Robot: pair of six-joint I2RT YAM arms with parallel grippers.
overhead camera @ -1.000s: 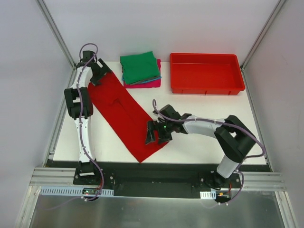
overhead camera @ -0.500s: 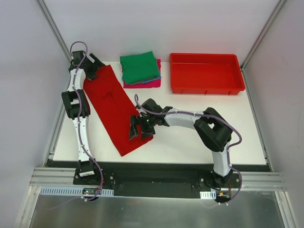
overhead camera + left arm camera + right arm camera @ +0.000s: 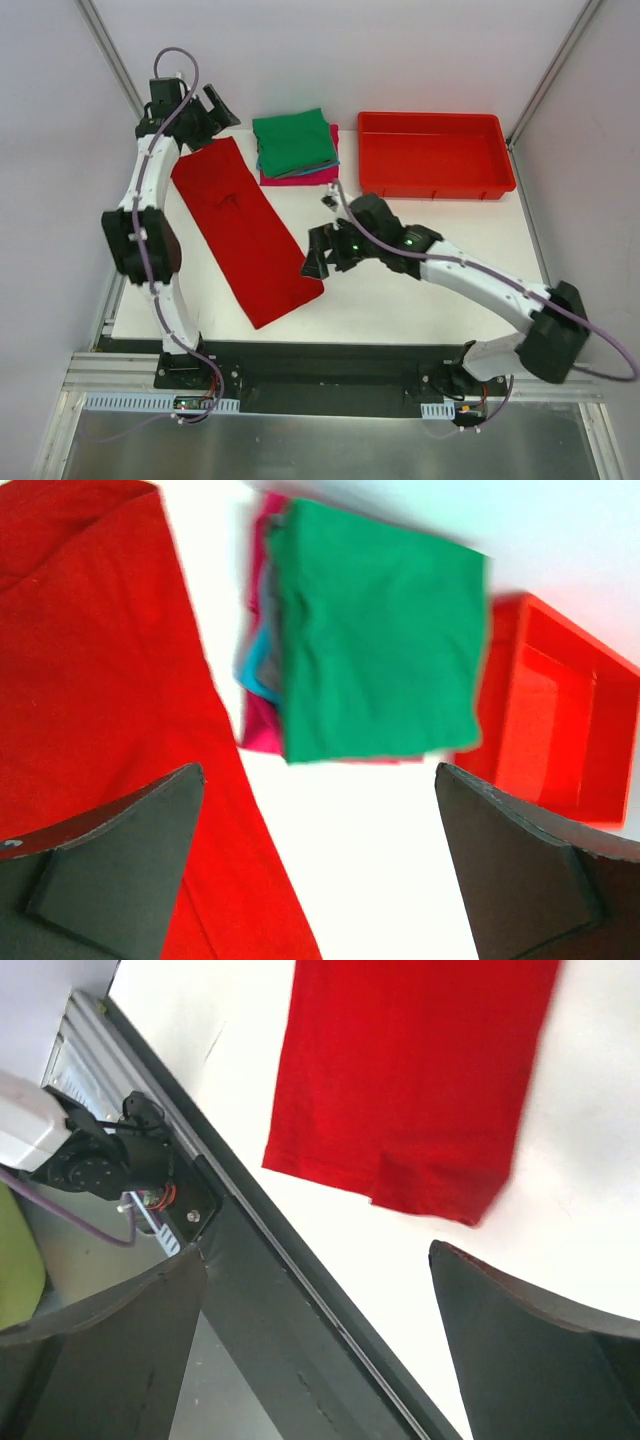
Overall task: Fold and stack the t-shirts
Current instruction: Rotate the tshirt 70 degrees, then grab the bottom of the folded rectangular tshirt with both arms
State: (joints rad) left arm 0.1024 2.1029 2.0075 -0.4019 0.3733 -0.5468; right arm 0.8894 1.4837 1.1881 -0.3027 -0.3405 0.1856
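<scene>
Left of red bin (image 3: 435,183), we find red shirt (image 3: 240,235) laid flat as a long strip, w/ folded stack (image 3: 295,145) btwn them. L gripper (image 3: 207,118) and R gripper (image 3: 325,265): jaws apart, nothing held.

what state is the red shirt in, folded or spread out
Partly folded: the red shirt lies flat as a long narrow strip with no sleeves showing, not squared like the stack beside it.

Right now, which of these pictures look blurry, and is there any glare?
Top view: sharp except for the blurred moving arms, evenly lit, soft shadows, no glare. Left wrist view: the green t-shirt and red bin have smeared edges. Right wrist view: the red t-shirt has a blurred edge.
</scene>
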